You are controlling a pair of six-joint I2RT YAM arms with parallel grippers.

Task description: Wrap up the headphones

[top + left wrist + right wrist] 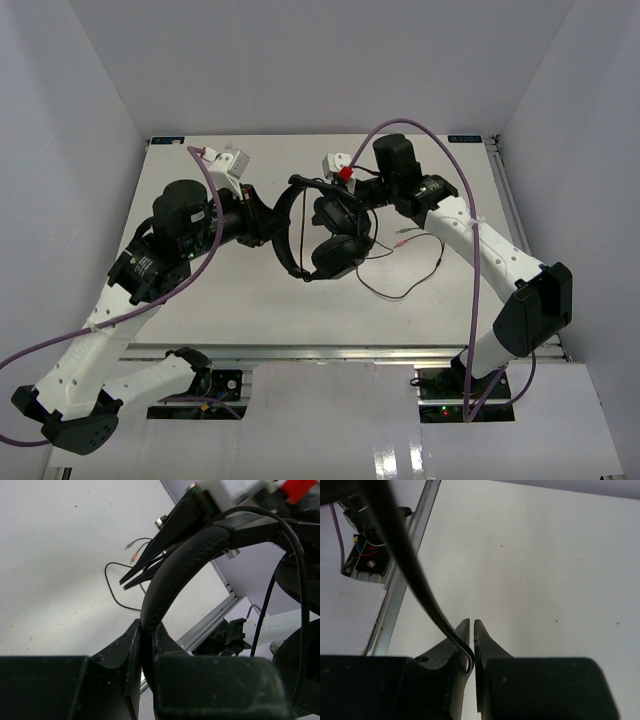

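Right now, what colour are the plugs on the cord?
One plug green, one red; left wrist view.

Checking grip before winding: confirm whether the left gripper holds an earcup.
No, the left gripper is shut on the headphones' headband, which arches up from between its jaws.

The left claw (148, 630) is clamped on the headband of the headphones (175, 565), which arches up from between its fingers toward the right claw (125, 583). That claw's thin fingers lie nearly together, pointing mostly sideways. A loop of cord (111, 587) lies on the bench below them, not far from the railed edge, ending in a reddish plug (134, 557) and a green plug (131, 544).
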